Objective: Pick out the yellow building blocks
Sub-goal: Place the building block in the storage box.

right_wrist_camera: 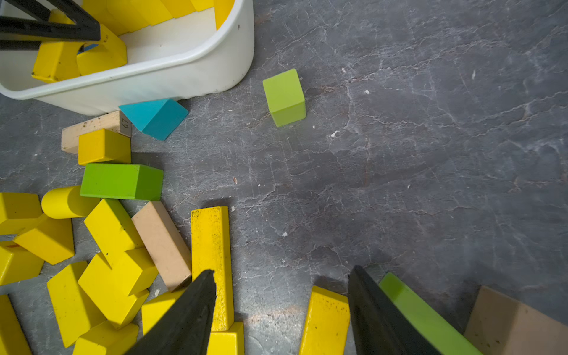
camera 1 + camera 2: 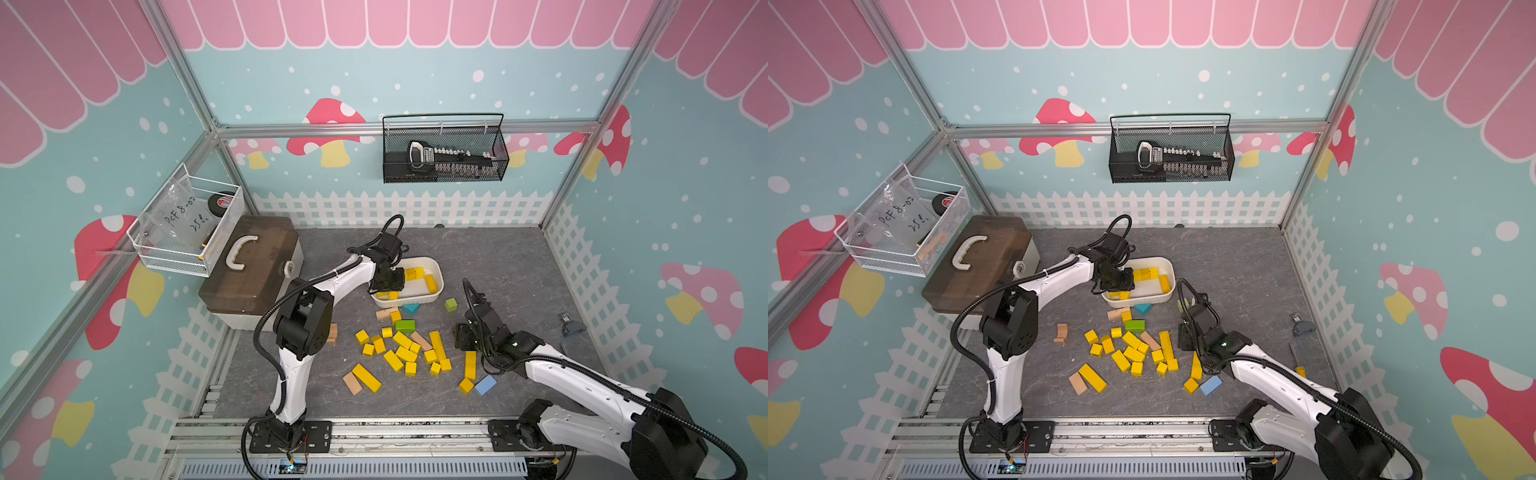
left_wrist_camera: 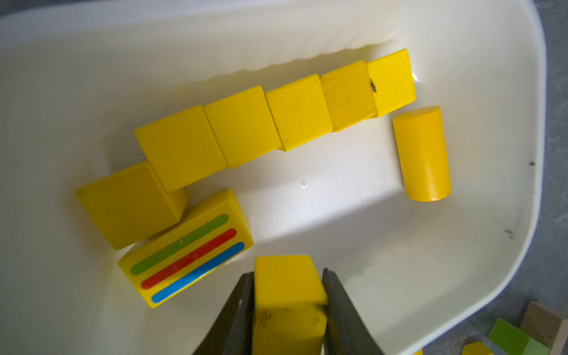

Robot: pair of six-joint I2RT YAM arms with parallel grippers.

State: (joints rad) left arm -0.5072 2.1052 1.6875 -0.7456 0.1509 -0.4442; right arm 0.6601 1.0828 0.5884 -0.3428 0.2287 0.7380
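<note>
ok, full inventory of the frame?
tub blocks: about eight, yellow, one striped
table blocks: about twenty, yellow, centre
green blocks: at least three, scattered
teal wedge: one, by tub
blue block: one, by right arm
tan blocks: at least four, scattered
tub: one, white, centre
toolbox: one, brown lid, left
wire basket: one, white, left wall
mesh basket: one, black, back wall
left gripper: opening around yellow block, in tub
right gripper: open, over table blocks

Yellow block between the left fingers cut off at the wrist view's edge, tub corner hidden under the left arm in both top views, small grey object too small to identify.
</note>
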